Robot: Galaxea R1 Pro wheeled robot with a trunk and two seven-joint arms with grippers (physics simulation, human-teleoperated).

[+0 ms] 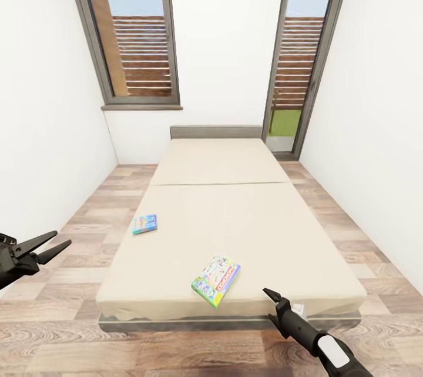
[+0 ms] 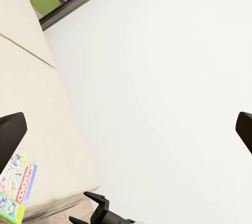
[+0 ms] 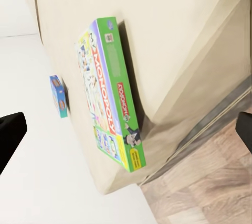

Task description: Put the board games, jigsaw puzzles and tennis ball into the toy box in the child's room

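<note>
Two board games lie on the beige bed [image 1: 235, 218]. The white-red-green Monopoly box [image 1: 215, 280] rests near the foot edge, and the smaller blue box [image 1: 144, 224] sits by the bed's left side. My right gripper [image 1: 267, 303] hovers open just right of the Monopoly box [image 3: 110, 98], with nothing between its fingers [image 3: 10, 135]; the blue box [image 3: 59, 95] lies beyond. My left gripper [image 1: 61, 240] hangs open and empty over the floor, left of the bed. The table, toy box, jigsaw puzzles and tennis ball are out of view.
White walls close in on both sides of the bed, leaving narrow strips of wood-plank floor [image 1: 88, 212]. Tall grey-framed windows [image 1: 135, 30] stand behind the grey headboard [image 1: 216, 131]. Open floor runs along the foot of the bed.
</note>
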